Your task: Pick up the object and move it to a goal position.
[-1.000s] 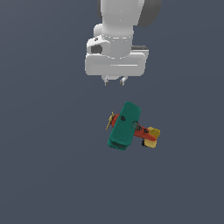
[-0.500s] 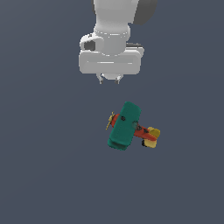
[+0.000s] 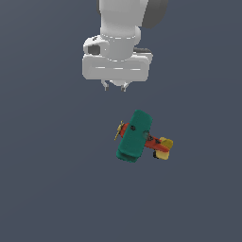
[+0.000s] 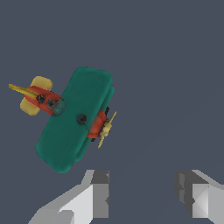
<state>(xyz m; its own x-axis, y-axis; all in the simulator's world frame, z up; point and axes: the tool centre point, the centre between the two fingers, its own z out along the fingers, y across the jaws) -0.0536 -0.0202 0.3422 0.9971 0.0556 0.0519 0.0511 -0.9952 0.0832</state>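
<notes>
Below, the toy biplane (image 3: pixel 140 138) lies flat on the dark grey tabletop (image 3: pixel 47 179), its broad teal-green wings uppermost, yellow propeller toward the exterior view's left and yellow tail toward the exterior view's right. Above and slightly to the exterior view's left of it, the gripper (image 3: pixel 115 86) hangs apart from the toy with nothing between its fingers. Seen from the wrist view, the two grey fingers (image 4: pixel 99 192) stand wide apart, the biplane (image 4: pixel 74 118) lying just beyond them.
</notes>
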